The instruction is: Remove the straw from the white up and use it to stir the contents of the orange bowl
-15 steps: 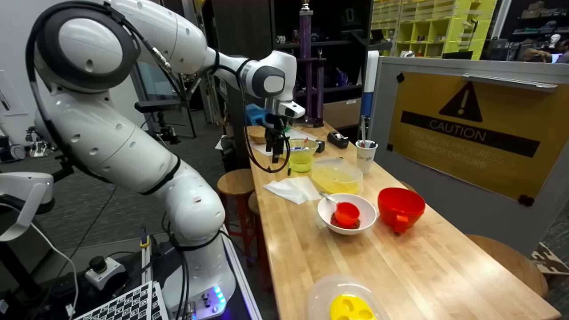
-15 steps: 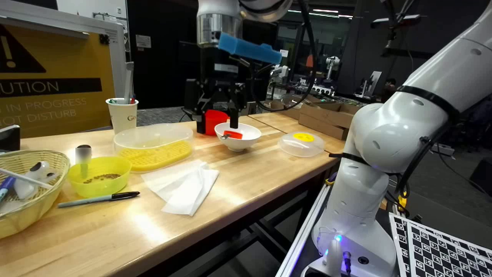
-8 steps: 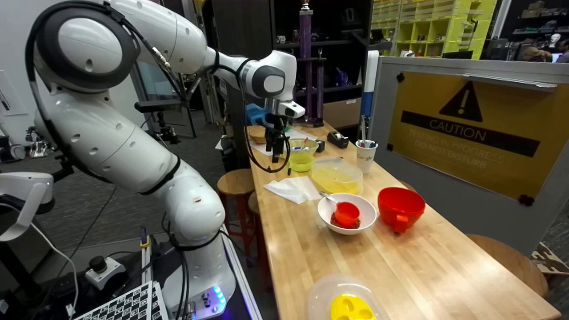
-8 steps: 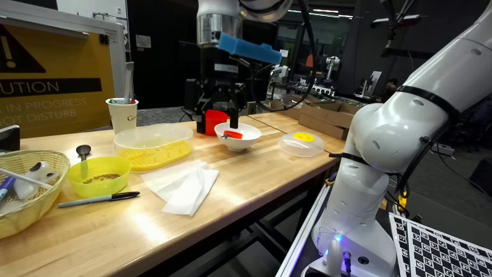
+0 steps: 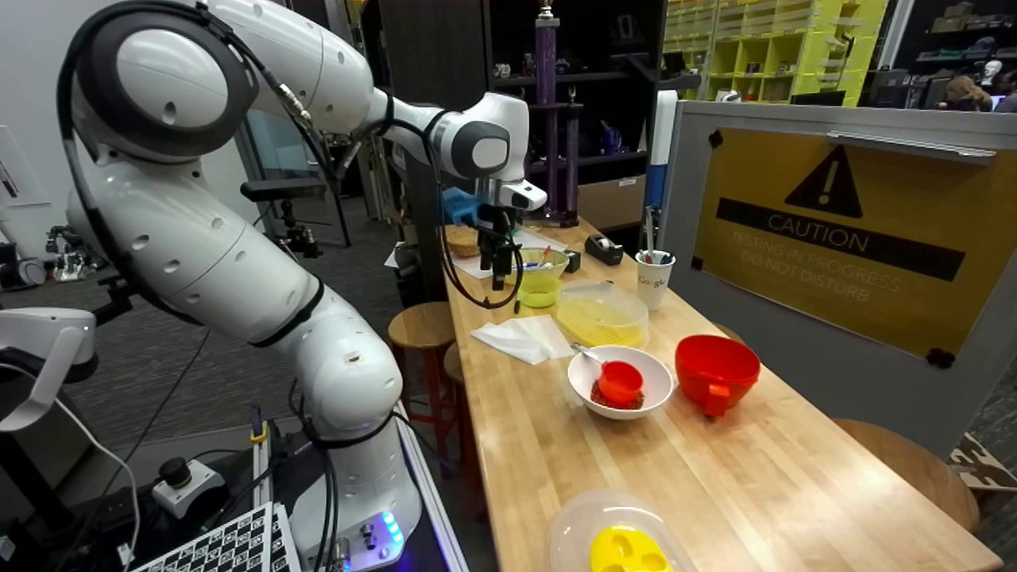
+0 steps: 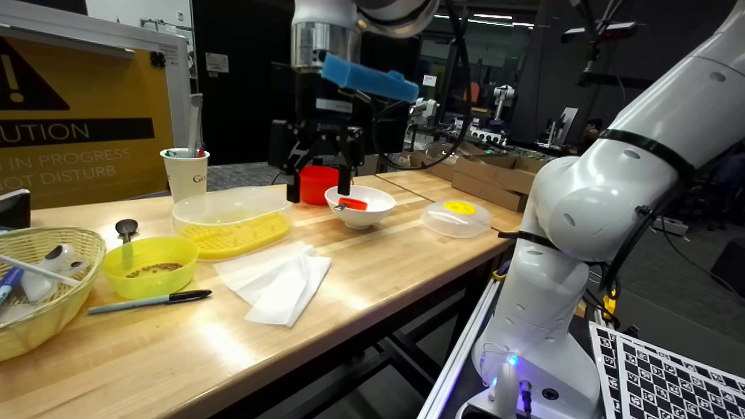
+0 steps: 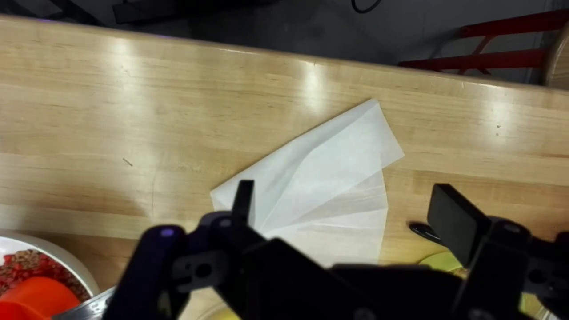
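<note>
A white paper cup (image 5: pixel 653 282) stands at the table's far side; it also shows in an exterior view (image 6: pixel 187 179). It holds several pens and a tall pale grey strip (image 6: pixel 195 125); I cannot tell whether this is the straw. A red-orange bowl with a handle (image 5: pixel 717 372) stands near it, with its inside hidden. My gripper (image 6: pixel 319 187) is open and empty, hanging above the table, apart from cup and bowl. In the wrist view the fingers stand wide apart, with the gripper (image 7: pixel 344 195) over a white napkin (image 7: pixel 342 178).
A white bowl (image 5: pixel 584 397) holds a red scoop and red-brown bits. A yellow-based clear container (image 6: pixel 233 224), a yellow bowl (image 6: pixel 148 285), a marker (image 6: pixel 148 301), a dark spoon (image 6: pixel 126 228) and a wicker basket (image 6: pixel 75 302) stand nearby. A clear lid (image 6: pixel 457 224) lies further along.
My open gripper and arm have shifted slightly, toward the container side of the table. The objects on the table have not moved.
</note>
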Robot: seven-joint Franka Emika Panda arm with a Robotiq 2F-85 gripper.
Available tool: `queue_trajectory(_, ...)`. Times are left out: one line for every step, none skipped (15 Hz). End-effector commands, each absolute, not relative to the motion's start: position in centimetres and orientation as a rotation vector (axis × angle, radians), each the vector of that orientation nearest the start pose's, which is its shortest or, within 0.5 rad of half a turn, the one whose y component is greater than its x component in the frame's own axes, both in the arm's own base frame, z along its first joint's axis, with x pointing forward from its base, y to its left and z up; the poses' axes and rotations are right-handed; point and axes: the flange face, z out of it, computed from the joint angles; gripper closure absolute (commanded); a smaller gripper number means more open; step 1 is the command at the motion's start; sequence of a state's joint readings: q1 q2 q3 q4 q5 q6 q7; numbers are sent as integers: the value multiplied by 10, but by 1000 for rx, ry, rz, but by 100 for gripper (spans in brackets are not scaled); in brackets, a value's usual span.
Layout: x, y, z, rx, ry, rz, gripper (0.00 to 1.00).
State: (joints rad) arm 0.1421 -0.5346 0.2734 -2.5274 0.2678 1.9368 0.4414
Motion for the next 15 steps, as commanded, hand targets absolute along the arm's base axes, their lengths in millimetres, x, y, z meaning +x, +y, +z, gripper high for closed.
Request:
queue_trajectory(354,183,439,-3071,246,109,0)
queue_trajectory(358,185,436,-3073,251,102,0)
queue_trajectory(365,187,434,-3080,260,88,0)
queue_trajectory(370,188,432,-3082,260,82,0)
queue_trajectory(376,190,431,-3086,269,72,0)
queue_trajectory(382,191,432,-3088,282,60,0)
queue_trajectory(389,192,433,-3090,294,52,0)
queue_trajectory(397,193,436,-3091,312,35,0)
queue_trajectory(404,194,440,-3092,325,21,0)
queue_trajectory(413,195,444,-3091,342,4,0)
queue_trajectory(422,197,448,-3088,361,-7,0)
queue_trajectory(429,198,452,-3086,374,-17,0)
queue_trajectory(437,199,456,-3081,388,-30,0)
queue_trajectory(443,201,460,-3076,404,-44,0)
queue_trajectory(451,202,464,-3073,421,-59,0)
